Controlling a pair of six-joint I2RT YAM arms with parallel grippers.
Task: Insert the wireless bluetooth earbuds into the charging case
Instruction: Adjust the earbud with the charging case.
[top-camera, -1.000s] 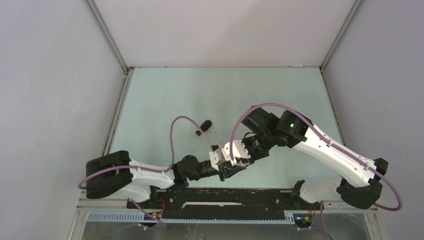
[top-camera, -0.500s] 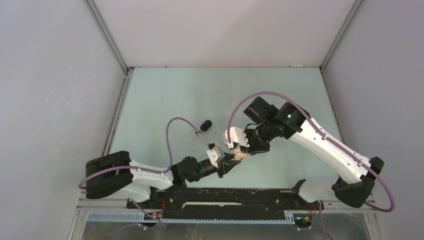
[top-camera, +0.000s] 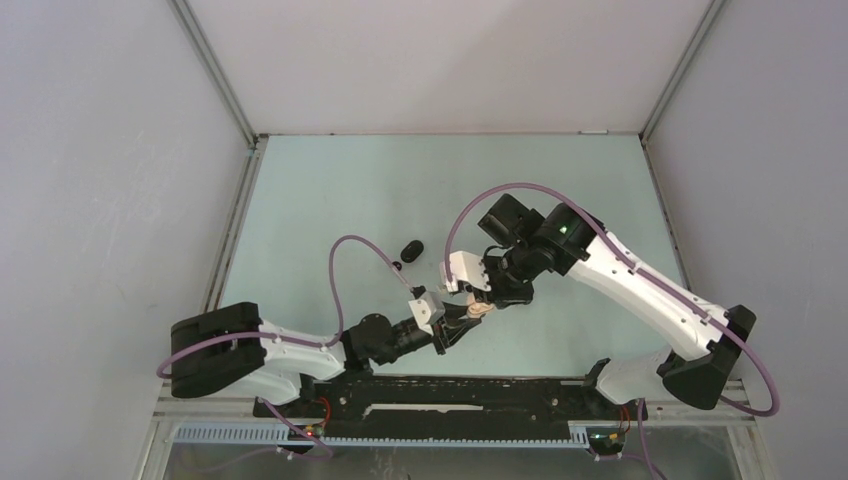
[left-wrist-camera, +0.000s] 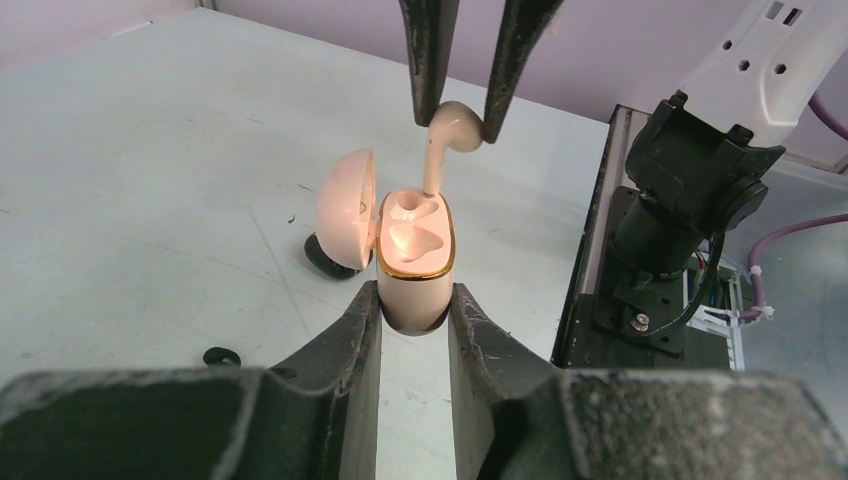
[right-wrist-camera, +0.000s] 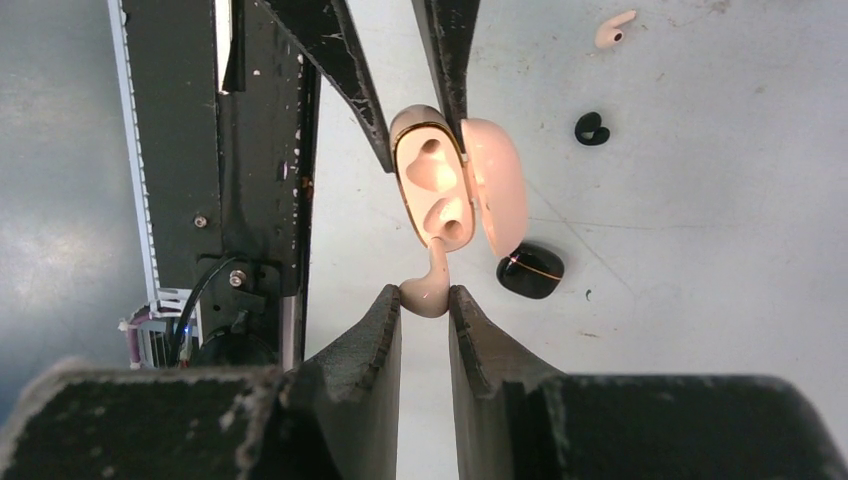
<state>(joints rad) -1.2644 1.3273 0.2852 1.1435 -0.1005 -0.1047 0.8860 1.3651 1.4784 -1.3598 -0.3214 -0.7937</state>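
Observation:
My left gripper (left-wrist-camera: 414, 300) is shut on the lower body of a cream charging case (left-wrist-camera: 415, 270), held upright off the table with its lid (left-wrist-camera: 347, 210) swung open to the left. My right gripper (right-wrist-camera: 425, 300) is shut on the head of a cream earbud (right-wrist-camera: 428, 290). The earbud's stem points into the case (right-wrist-camera: 435, 195) and its tip sits at the mouth of one socket. The other socket shows bare. In the top view both grippers (top-camera: 455, 325) (top-camera: 480, 300) meet near the table's front centre.
A black case (right-wrist-camera: 530, 270) lies on the table just below the held case, a black earbud (right-wrist-camera: 592, 129) beyond it, and a loose cream earbud (right-wrist-camera: 613, 30) farther off. The black base rail (right-wrist-camera: 260, 150) runs along the near table edge.
The right wrist has moved slightly back, still close by the left gripper, with the earbud in it. The left gripper has shifted slightly.

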